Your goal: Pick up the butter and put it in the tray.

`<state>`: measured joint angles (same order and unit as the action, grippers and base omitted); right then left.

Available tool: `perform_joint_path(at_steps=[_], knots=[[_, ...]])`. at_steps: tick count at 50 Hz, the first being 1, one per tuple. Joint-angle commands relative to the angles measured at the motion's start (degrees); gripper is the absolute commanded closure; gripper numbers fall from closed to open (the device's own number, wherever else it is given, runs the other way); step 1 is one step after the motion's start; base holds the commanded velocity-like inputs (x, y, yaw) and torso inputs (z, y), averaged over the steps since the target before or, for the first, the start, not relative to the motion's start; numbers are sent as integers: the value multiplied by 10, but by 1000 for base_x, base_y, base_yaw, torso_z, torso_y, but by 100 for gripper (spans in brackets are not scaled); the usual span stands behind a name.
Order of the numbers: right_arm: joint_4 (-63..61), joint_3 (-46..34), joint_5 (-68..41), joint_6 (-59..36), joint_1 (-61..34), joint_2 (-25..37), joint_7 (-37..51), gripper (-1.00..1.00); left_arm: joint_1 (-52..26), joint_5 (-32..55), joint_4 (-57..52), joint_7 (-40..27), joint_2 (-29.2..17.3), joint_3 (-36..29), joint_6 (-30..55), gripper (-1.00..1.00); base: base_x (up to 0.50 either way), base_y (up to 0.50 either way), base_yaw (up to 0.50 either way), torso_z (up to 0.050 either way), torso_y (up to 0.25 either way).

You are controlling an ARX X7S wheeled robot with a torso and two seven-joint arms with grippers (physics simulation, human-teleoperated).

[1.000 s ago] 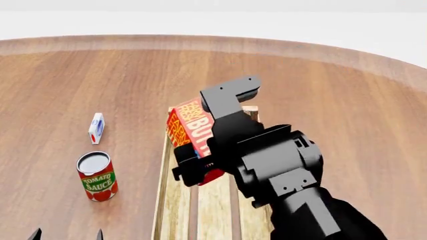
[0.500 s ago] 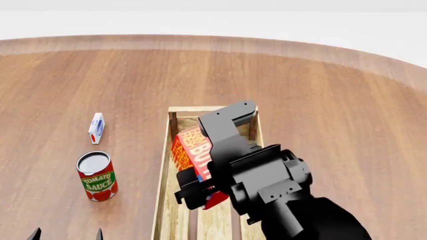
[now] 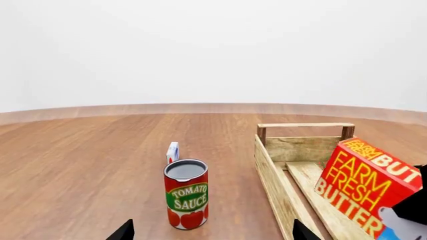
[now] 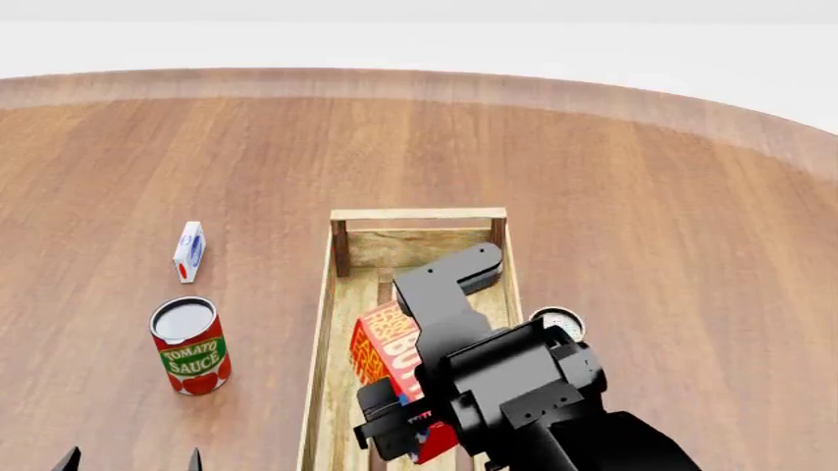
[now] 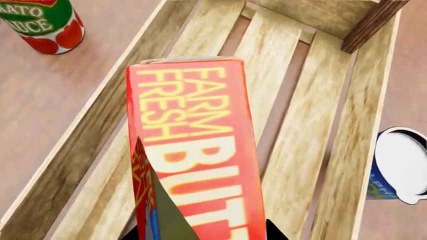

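Note:
The butter (image 4: 384, 351), a red and orange box with "FARM FRESH BUTTER" lettering, is held tilted inside the walls of the tray (image 4: 322, 324). My right gripper (image 4: 399, 430) is shut on its lower end. In the right wrist view the butter (image 5: 200, 150) fills the middle above the tray's slats (image 5: 333, 150), and my gripper (image 5: 200, 235) clamps it from both sides. Whether the box touches the slats I cannot tell. The left wrist view shows the butter (image 3: 360, 187) over the tray (image 3: 275, 175). My left gripper (image 4: 131, 461) (image 3: 212, 234) is open with nothing in it, left of the tray.
A tomato sauce can (image 4: 190, 348) (image 3: 186, 192) (image 5: 43, 22) stands left of the tray, with a small white carton (image 4: 190, 250) (image 3: 173, 151) behind it. A blue can with a pale top (image 4: 560, 322) (image 5: 400, 172) stands against the tray's right side. The round wooden table's edge (image 4: 419, 78) curves far behind.
My right arm has brought the butter down and nearer, from above the tray's far end into the tray between its walls. The left gripper has not moved.

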<state>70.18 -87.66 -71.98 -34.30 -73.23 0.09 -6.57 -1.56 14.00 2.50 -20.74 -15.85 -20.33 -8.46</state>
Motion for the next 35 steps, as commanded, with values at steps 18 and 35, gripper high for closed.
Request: perform_joint_path(at_steps=[18,35], knots=[[-13,19,65,-32,20,-1,-9,100,-1,3,-6,-4,-4,-5,3,-100,0,0,0,0,1],[-12,21,59,-38,23,-1,-13,-100,0,5,-5,-6,-6,-7,-1,-100,-1,0,0,0,0]])
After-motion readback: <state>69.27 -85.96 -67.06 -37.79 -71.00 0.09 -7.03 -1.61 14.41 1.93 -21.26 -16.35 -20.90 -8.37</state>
